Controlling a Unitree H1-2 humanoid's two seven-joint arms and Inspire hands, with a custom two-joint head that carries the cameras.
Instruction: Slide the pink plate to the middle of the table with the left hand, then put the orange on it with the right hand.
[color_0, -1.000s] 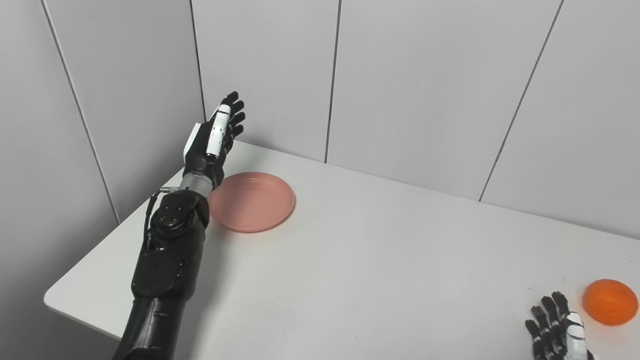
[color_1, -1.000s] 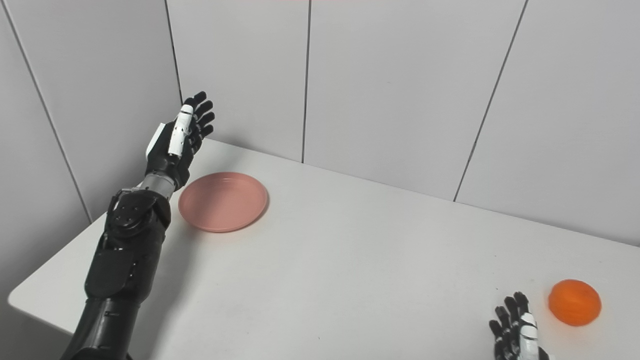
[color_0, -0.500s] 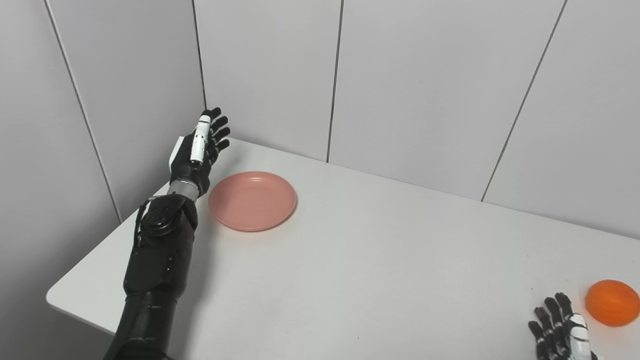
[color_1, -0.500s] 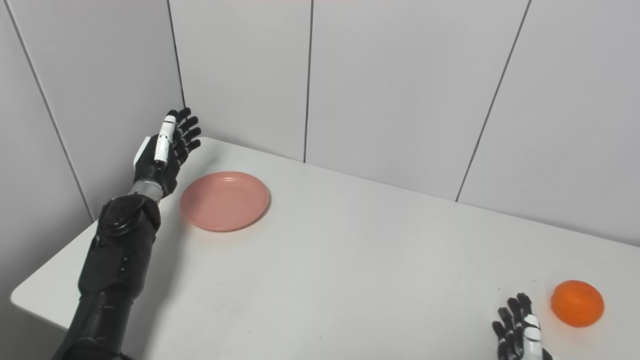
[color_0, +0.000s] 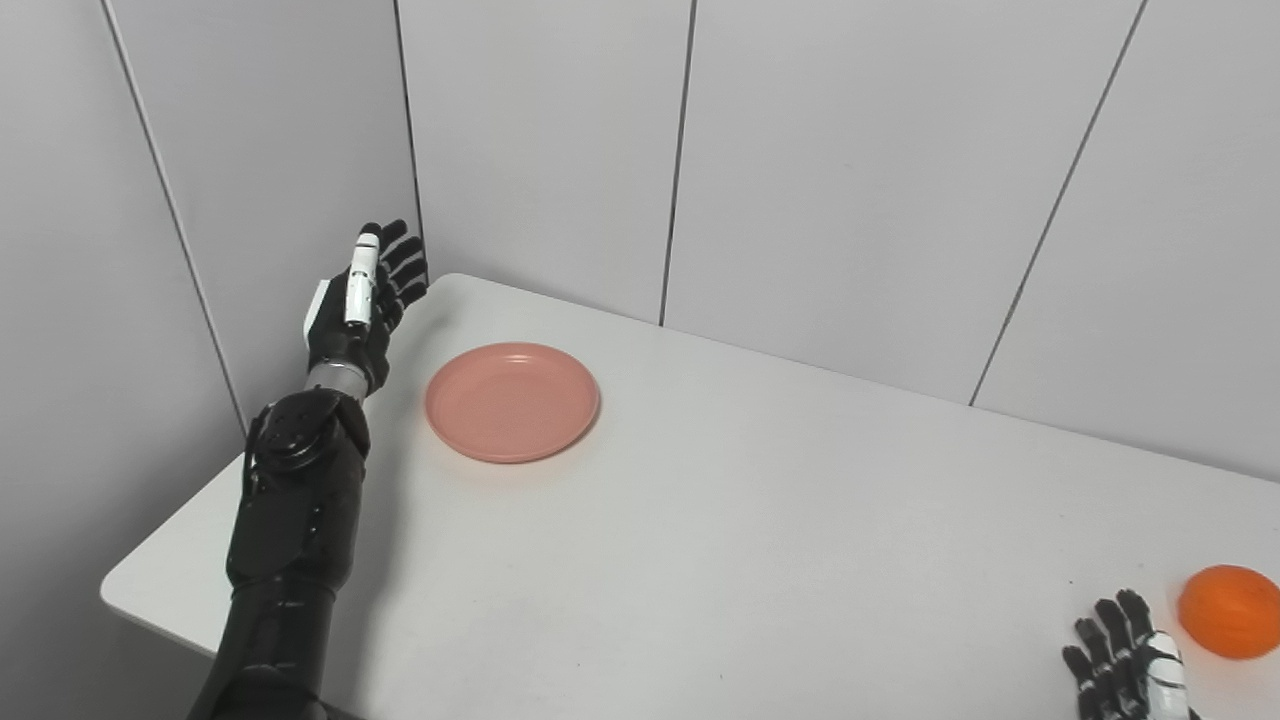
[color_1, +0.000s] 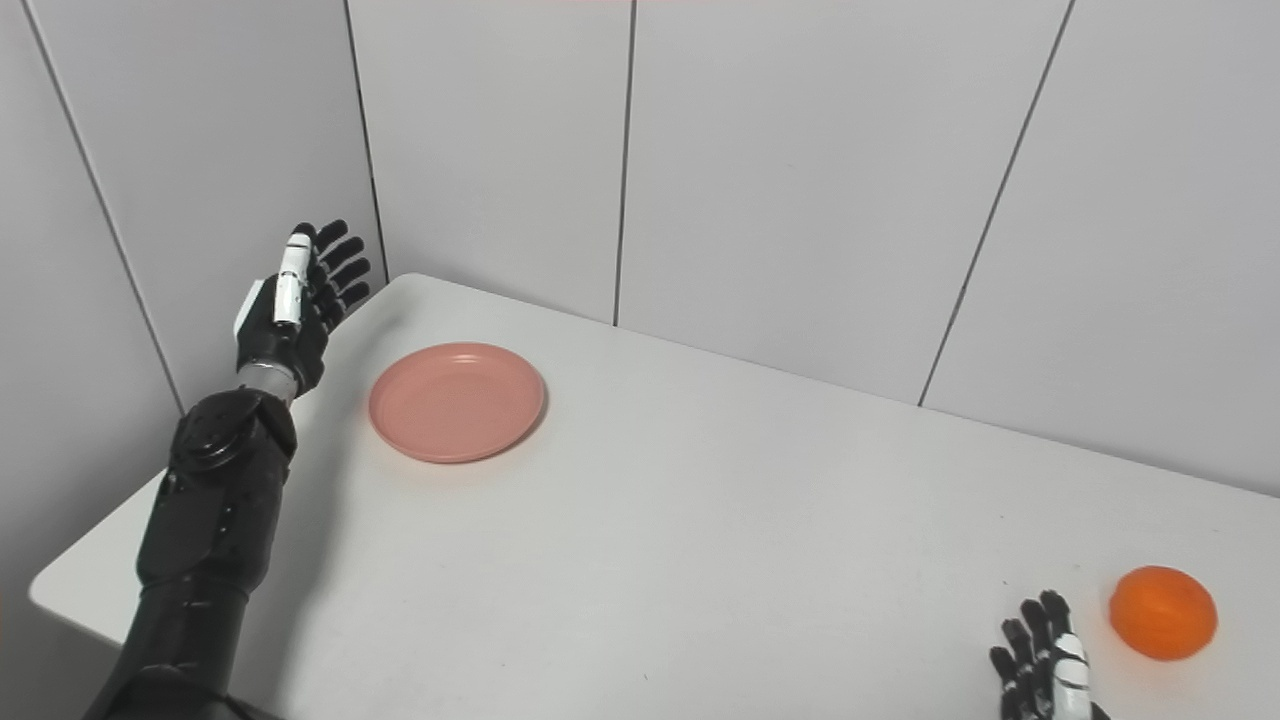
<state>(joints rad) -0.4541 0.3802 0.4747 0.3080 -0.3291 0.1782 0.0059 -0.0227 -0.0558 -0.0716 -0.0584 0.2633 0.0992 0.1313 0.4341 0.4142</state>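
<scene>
Pink plate (color_0: 512, 402) just right of raised left hand (color_0: 362, 300) (fingers spread, empty).

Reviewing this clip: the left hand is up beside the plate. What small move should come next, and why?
Probably lower the left hand to the table and bring its open fingers against the pink plate's left rim. The hand hangs raised near the table's left edge, apart from the plate, which sits far left of the middle. The orange lies untouched beside the right hand.
</scene>
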